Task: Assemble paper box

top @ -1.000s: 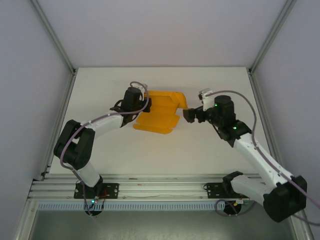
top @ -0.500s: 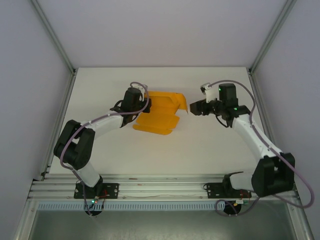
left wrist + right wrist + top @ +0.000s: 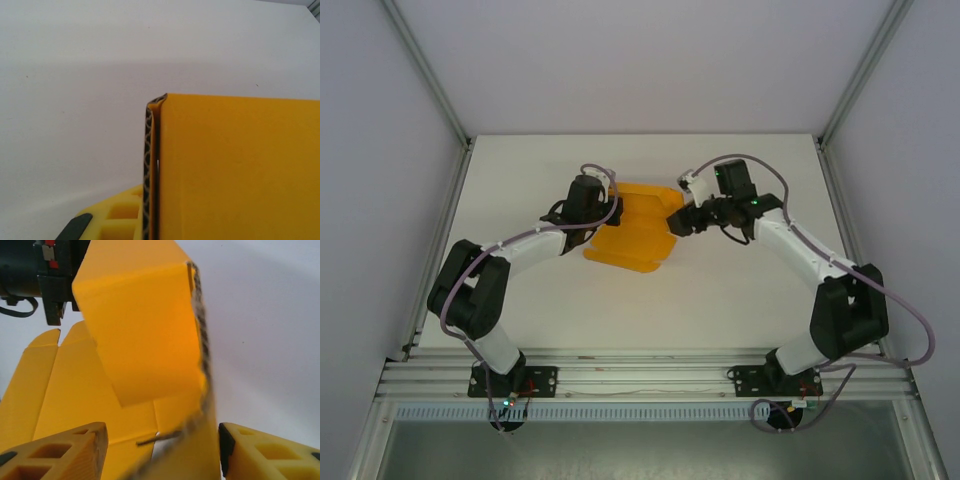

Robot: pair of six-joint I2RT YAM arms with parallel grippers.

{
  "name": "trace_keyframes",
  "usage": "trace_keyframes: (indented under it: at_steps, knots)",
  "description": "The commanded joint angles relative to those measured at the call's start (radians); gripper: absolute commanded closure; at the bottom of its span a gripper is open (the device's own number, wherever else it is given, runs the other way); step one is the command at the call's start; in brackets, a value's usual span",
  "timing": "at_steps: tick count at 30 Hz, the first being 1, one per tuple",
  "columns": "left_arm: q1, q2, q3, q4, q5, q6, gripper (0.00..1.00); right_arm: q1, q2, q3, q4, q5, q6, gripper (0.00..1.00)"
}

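Top external view: on the white table (image 3: 740, 300), the paper box (image 3: 632, 232) lies toward the far middle as an orange-yellow die-cut sheet, partly folded, with one panel raised along its right side. The left arm reaches forward and bends inward, its left gripper (image 3: 608, 212) at the sheet's left edge. The right arm arches up and curls back toward the centre, its right gripper (image 3: 678, 220) at the raised right panel.

Left wrist view: a flat yellow panel covers the right half, its corrugated cut edge running upright down the middle. One yellow finger (image 3: 117, 220) shows at the bottom, just left of that edge. The claw is pressed together, apparently pinching the card.

Right wrist view: two yellow fingers (image 3: 65, 452) stand spread apart, with an upright card wall rising between them, nearer the right finger. A flap leans over the flat sheet beyond.

The step in hand looks like folding up a side wall, with assembly at an early stage. The next move likely calls for the right claw to close on the wall while the left pins the sheet.
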Motion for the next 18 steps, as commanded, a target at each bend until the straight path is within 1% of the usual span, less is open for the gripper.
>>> trace_keyframes:
  at_steps: [1, 3, 4, 5, 6, 8, 9, 10, 14, 18]
  knots:
    - [-0.007, -0.024, 0.021, -0.026, -0.041, 0.002, 1.0, 0.053, 0.028, 0.058, 0.054, 0.13, 0.061, 0.44]
    - [-0.008, -0.02, 0.027, -0.036, -0.062, -0.002, 1.0, 0.081, 0.032, 0.068, 0.039, 0.179, 0.071, 0.44]
    - [-0.008, -0.018, 0.027, -0.038, -0.07, -0.004, 1.0, 0.09, 0.027, 0.063, 0.036, 0.184, 0.069, 0.42]
    - [-0.008, -0.017, 0.025, -0.038, -0.076, -0.006, 1.0, 0.09, 0.019, 0.052, 0.04, 0.18, 0.077, 0.35]
    - [-0.009, -0.015, 0.025, -0.036, -0.082, -0.006, 1.0, 0.09, 0.005, 0.04, 0.043, 0.188, 0.09, 0.22]
    - [-0.007, -0.018, 0.019, -0.026, -0.079, -0.006, 1.0, 0.088, -0.027, 0.017, 0.034, 0.239, 0.106, 0.19]
    - [-0.005, -0.019, 0.013, -0.019, -0.074, -0.006, 1.0, 0.083, -0.053, 0.006, 0.027, 0.272, 0.11, 0.13]
    - [-0.004, -0.02, 0.011, -0.018, -0.07, -0.005, 1.0, 0.075, -0.08, -0.011, 0.029, 0.299, 0.122, 0.0]
    - [0.001, -0.023, 0.004, -0.017, -0.066, 0.0, 1.0, 0.024, -0.247, -0.118, 0.113, 0.332, 0.176, 0.0]
    - [0.004, -0.026, -0.007, -0.003, -0.055, -0.002, 1.0, -0.065, -0.441, -0.284, 0.267, 0.335, 0.201, 0.0]
